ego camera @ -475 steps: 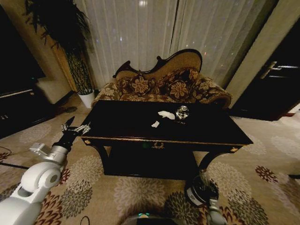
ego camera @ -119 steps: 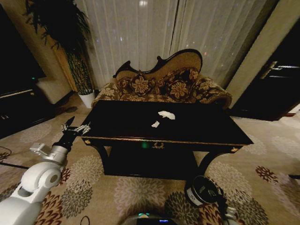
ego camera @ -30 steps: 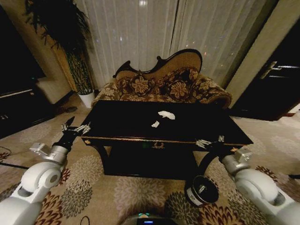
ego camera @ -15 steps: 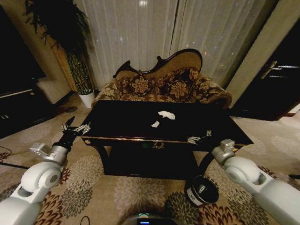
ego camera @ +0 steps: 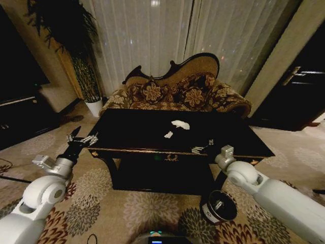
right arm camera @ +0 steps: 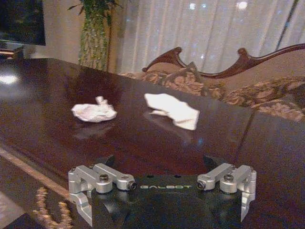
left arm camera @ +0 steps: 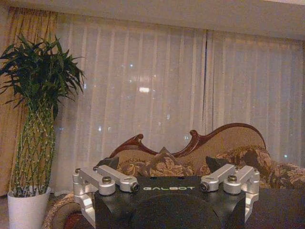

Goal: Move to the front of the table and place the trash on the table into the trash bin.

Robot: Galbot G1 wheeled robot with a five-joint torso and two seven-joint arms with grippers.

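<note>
Head view: I am holding the right gripper (ego camera: 202,147), jaws spread and empty, over the table (ego camera: 132,133) front edge, wads (ego camera: 168,134) at 11 o'clock, trash bin (ego camera: 218,206) on the floor below | left gripper (ego camera: 81,138) spread, idling off the table's left corner | Right wrist view: both wads (right arm camera: 94,112) lying apart, at 11 and 12 o'clock | Risk: I am judging a low approach could shove the near wad, light on gloss.

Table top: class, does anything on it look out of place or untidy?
Yes. Two crumpled white paper wads lie loose near the middle of the glossy table, litter on a polished surface. The right tool hovers open at the front edge, short of them.
</note>
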